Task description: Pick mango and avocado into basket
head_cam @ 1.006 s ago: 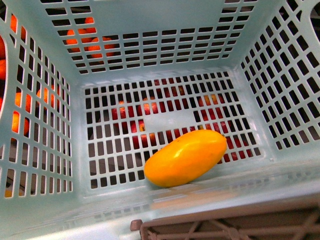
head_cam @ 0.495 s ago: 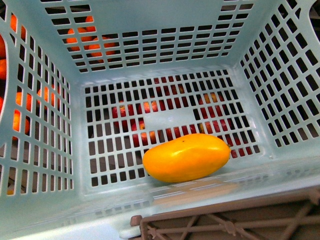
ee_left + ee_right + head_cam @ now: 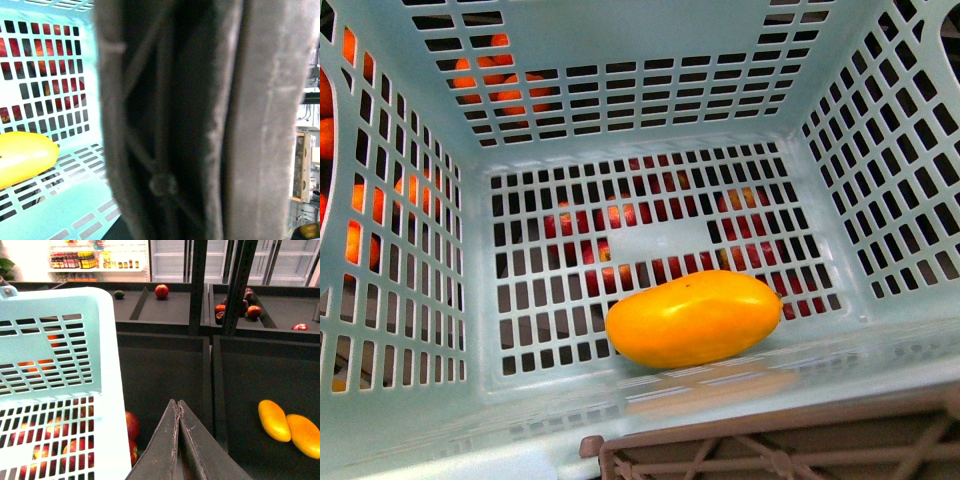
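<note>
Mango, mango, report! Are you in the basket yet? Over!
Right gripper shut, empty; left gripper hidden, handle fills its view. Mango lying in basket. No avocado inside.

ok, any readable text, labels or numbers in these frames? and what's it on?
None readable.
The basket and mango: no print or sticker visible.
The bottles on the far shelf, right wrist view: labels too small to read.
Left wrist view: background blurred, nothing legible.
</note>
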Controlling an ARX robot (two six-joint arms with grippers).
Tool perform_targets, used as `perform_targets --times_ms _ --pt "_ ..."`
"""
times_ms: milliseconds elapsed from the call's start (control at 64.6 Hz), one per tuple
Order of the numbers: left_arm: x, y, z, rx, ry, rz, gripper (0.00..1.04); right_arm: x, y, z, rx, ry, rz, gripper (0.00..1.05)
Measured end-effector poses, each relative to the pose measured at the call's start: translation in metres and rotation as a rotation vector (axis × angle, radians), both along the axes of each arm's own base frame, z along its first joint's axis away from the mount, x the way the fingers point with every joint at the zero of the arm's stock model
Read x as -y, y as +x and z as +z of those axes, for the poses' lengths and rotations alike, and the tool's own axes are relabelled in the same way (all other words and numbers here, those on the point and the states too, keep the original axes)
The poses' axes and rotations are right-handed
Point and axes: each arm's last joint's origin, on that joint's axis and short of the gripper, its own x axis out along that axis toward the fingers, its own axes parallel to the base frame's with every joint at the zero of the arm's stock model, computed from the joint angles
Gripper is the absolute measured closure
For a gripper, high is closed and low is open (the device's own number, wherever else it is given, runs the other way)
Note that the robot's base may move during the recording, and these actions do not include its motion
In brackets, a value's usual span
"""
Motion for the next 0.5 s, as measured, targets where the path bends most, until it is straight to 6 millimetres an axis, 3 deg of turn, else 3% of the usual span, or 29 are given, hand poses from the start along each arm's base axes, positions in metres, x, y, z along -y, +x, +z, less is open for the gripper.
perform_targets --times_ms 495 --pt "0.0000 0.0000 0.0000 0.000 0.000 0.001 0.91 0.0000 -0.0009 -0.0006 0.003 0.000 0.000 0.17"
